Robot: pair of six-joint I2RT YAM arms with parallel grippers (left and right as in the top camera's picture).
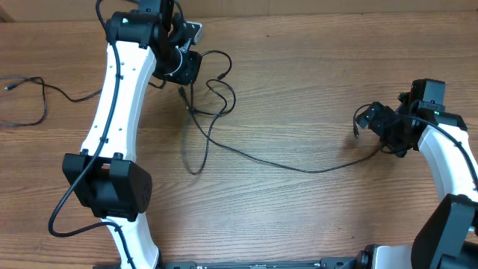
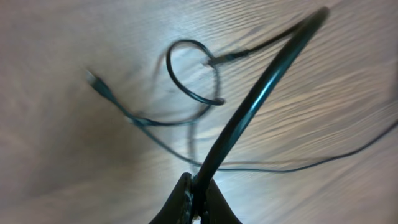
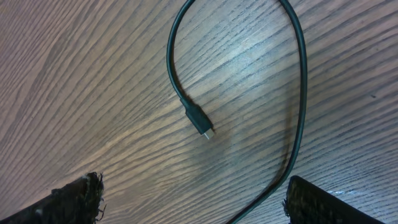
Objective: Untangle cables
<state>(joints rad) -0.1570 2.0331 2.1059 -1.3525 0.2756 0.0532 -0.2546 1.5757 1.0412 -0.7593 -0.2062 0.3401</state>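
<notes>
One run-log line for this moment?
left gripper: shut on cable | right gripper: open, plug below, untouched | cables: not yet untangled

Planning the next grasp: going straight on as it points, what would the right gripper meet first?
Probably the cable's plug, lying on the wooden table ahead of the open right gripper; depth is unclear.

Blurred cables (image 2: 252, 106) in the left wrist view; right fingers (image 3: 78, 199) cut off at the bottom edge.
</notes>
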